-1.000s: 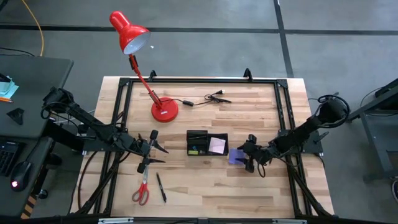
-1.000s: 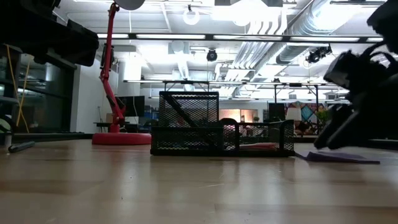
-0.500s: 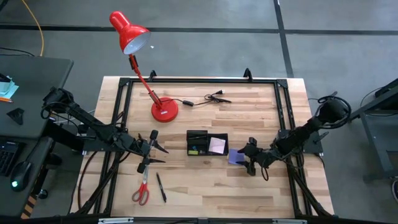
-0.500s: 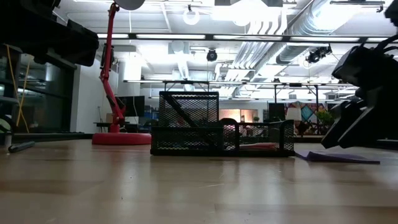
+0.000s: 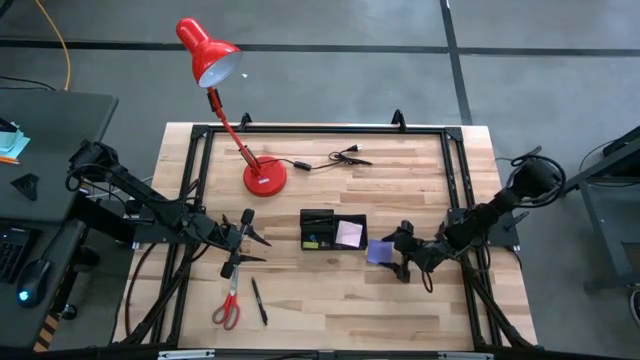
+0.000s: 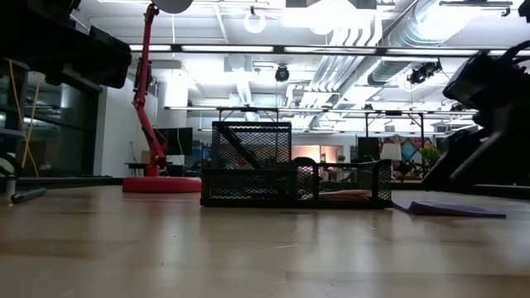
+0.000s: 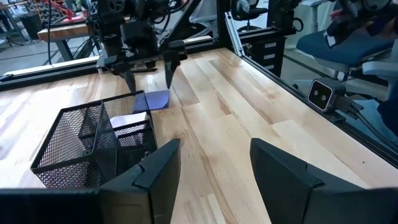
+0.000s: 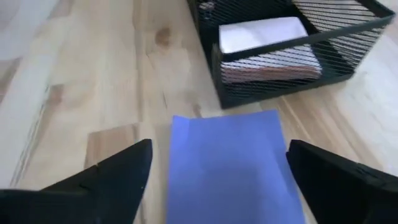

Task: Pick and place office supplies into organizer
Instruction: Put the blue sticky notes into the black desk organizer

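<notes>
High view: the small black mesh organizer tray (image 5: pixel 333 230) sits mid-table with a pale pink sticky pad (image 5: pixel 349 234) already in its right compartment; the flat purple square sticky-note pad (image 5: pixel 379 251) lies on the wood just beside the tray's right end, with the right gripper (image 5: pixel 402 256) at its outer edge. The left gripper (image 5: pixel 250 238) waits left of the tray, above the red-handled scissors (image 5: pixel 228 307) and a thin black pen (image 5: pixel 259 301). Low view: the purple pad (image 6: pixel 447 209) lies flat on the table, dark right-arm hardware above it. Left wrist view: left fingers spread, holding nothing; the right gripper (image 7: pixel 149 70) stands over the pad, jaws parted. Right wrist view: both fingers straddle the pad (image 8: pixel 227 162), released, not gripping. Judgement: the purple-pad pick is in hand; next calls for descending, closing on the pad's edges, then lifting it into the tray.
</notes>
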Available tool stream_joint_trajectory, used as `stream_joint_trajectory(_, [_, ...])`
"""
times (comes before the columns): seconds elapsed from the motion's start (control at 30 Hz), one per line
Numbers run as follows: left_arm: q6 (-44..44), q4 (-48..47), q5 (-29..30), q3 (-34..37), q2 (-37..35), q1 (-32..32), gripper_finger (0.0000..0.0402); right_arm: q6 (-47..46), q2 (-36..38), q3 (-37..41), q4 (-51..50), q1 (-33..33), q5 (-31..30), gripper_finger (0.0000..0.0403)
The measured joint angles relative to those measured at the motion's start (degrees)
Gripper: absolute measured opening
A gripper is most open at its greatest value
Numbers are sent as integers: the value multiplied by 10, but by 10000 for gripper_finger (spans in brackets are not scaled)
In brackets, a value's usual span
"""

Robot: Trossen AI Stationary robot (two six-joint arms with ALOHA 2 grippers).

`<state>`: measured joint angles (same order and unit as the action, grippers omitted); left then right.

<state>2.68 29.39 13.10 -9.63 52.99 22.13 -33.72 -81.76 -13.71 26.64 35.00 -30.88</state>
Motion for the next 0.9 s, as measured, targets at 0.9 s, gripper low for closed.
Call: stream_joint_trajectory(0.9, [0, -9, 0, 0, 0, 0, 184, -31, -122, -4, 35, 4, -44, 304])
